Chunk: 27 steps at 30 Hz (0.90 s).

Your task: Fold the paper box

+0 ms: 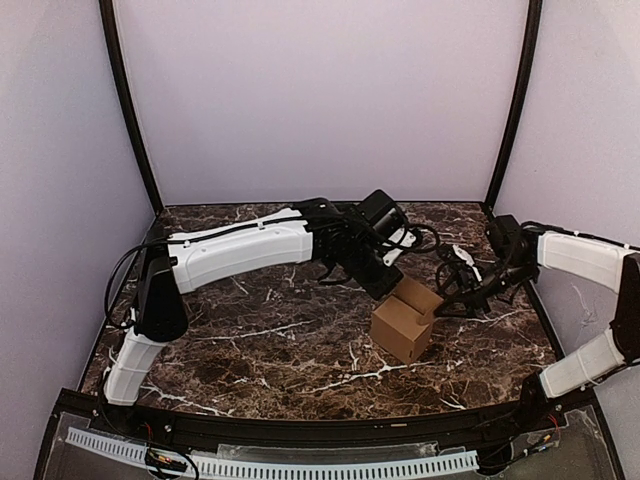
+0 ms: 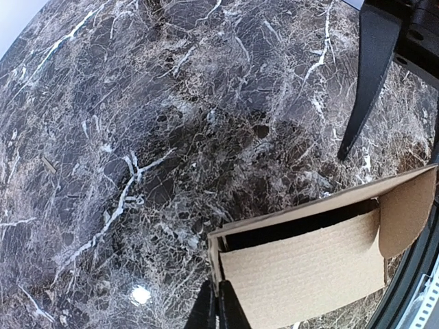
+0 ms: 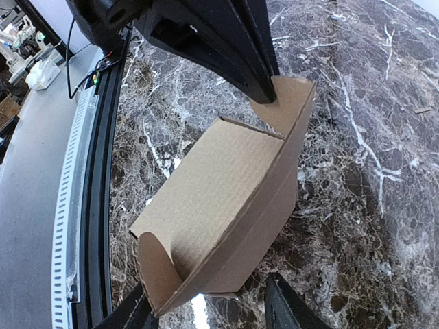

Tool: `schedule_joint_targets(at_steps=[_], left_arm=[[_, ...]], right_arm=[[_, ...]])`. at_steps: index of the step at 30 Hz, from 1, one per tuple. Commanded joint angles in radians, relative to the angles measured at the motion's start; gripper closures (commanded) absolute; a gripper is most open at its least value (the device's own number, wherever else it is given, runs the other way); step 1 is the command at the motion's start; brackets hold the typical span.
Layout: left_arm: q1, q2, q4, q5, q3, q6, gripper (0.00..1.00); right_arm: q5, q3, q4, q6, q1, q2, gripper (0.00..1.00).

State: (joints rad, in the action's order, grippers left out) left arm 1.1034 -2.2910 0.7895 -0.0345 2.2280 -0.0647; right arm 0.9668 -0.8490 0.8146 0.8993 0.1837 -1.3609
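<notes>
The paper box (image 1: 403,326) is a small brown cardboard cube standing right of the table's middle, its lid flap (image 1: 419,294) raised at the back. My left gripper (image 1: 388,283) reaches down from the left and is shut on the box's far upper edge; its fingers (image 2: 218,305) pinch the thin cardboard wall (image 2: 214,264). In the right wrist view those black fingers (image 3: 255,81) clamp a rounded tab (image 3: 287,103). My right gripper (image 3: 206,293) stands open, straddling the right end of the box's lid flap, beside its rounded side tab (image 3: 154,274).
The table top is dark marble (image 1: 260,340). A black rail (image 1: 300,430) with a white perforated strip (image 3: 68,205) runs along the near edge. Lilac walls and black corner posts (image 1: 130,110) enclose the back and sides. Cables (image 1: 455,265) hang by the right wrist.
</notes>
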Motion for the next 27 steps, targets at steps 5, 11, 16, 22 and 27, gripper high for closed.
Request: schedule_joint_targets(at_steps=[5, 11, 16, 22, 27], left_arm=[[0.009, -0.004, 0.054, 0.047, 0.016, -0.001, 0.89], [0.012, 0.046, 0.057, -0.077, 0.003, 0.007, 0.69], [0.038, 0.172, -0.015, -0.19, -0.114, 0.007, 0.61], [0.103, 0.273, -0.129, -0.209, -0.324, -0.023, 0.66], [0.118, 0.307, -0.319, -0.12, -0.467, -0.089, 0.81]], right_arm=[[-0.013, -0.129, 0.146, 0.021, -0.007, 0.058, 0.42], [-0.076, -0.258, 0.19, -0.051, -0.007, 0.044, 0.39], [-0.102, -0.36, 0.221, -0.134, -0.006, -0.048, 0.39], [-0.113, -0.413, 0.271, -0.174, 0.021, -0.105, 0.42], [-0.14, -0.401, 0.256, -0.235, 0.064, -0.126, 0.44]])
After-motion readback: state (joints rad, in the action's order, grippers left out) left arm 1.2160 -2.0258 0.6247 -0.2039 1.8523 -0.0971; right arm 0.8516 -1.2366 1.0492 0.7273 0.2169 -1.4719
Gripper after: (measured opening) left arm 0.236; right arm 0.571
